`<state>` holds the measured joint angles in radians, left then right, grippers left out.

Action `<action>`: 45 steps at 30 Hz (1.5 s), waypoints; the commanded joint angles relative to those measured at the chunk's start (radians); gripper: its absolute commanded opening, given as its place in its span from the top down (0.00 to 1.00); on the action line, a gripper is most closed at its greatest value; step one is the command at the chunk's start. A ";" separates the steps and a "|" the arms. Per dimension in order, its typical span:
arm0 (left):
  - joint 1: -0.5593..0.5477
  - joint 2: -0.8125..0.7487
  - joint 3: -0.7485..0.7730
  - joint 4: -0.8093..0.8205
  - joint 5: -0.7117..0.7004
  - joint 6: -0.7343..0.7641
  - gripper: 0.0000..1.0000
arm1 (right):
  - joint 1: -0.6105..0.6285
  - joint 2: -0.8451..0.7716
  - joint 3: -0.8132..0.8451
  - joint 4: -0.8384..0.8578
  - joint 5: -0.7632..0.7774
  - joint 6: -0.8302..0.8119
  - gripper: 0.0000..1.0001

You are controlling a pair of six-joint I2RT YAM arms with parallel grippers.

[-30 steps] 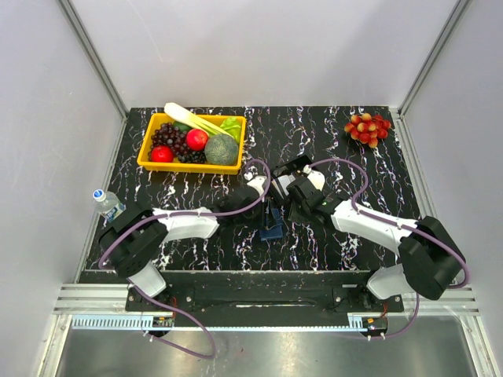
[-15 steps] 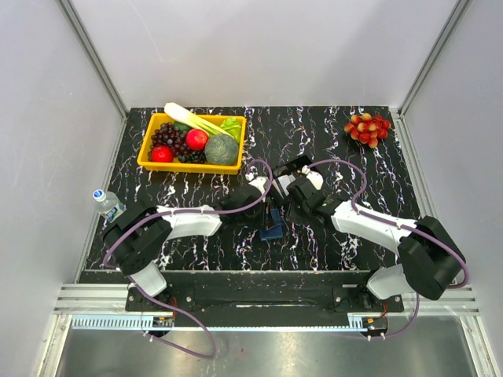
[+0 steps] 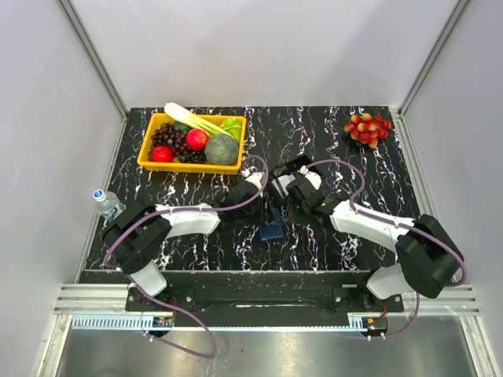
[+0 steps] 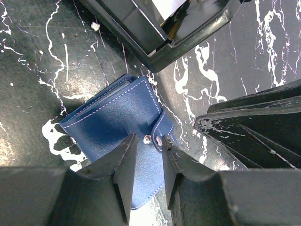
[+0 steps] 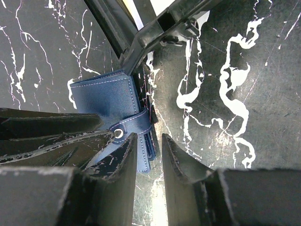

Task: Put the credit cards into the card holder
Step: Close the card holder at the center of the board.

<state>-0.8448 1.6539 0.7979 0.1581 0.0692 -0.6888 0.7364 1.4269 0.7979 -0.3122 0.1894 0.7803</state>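
The card holder [image 3: 273, 229] is a dark-blue wallet lying closed on the marbled table, its snap strap unfastened. It shows in the left wrist view [image 4: 113, 117] and the right wrist view [image 5: 106, 101]. My left gripper [image 3: 264, 206] hovers just above the snap [image 4: 148, 141], jaws a narrow gap apart and empty. My right gripper [image 3: 285, 210] is over the holder's strap edge [image 5: 149, 139], jaws also a narrow gap apart and empty. The two grippers are close together. Only a white card edge [image 4: 165, 5] shows inside the black tray; the other credit cards are hidden.
The black open-topped tray [image 4: 188, 42] stands just beyond the holder and shows in the right wrist view [image 5: 155, 28]. A yellow bin of fruit and vegetables [image 3: 192, 141] is at back left, a red fruit cluster [image 3: 367, 127] at back right, a water bottle [image 3: 106, 203] at the left edge.
Both grippers have shifted only slightly over the card holder. The holder has stayed in place and closed.
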 commanded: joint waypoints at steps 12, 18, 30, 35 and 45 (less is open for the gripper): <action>0.004 0.007 0.003 0.069 0.066 -0.011 0.73 | -0.006 0.023 0.012 0.032 -0.015 0.000 0.67; 0.004 0.029 0.006 0.064 0.073 -0.014 0.74 | -0.005 0.026 0.014 0.032 -0.016 0.000 0.67; 0.004 0.004 -0.008 0.064 0.043 -0.018 0.76 | -0.006 0.030 0.020 0.033 -0.028 0.000 0.67; 0.004 -0.002 -0.008 0.064 0.041 -0.017 0.80 | -0.008 0.044 0.026 0.032 -0.042 0.004 0.67; 0.004 -0.017 -0.025 0.090 0.037 -0.031 0.81 | -0.006 0.053 0.030 0.032 -0.051 -0.001 0.67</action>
<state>-0.8433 1.6779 0.7792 0.1955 0.1207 -0.7090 0.7364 1.4769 0.7979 -0.3035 0.1474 0.7803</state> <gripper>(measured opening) 0.174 0.327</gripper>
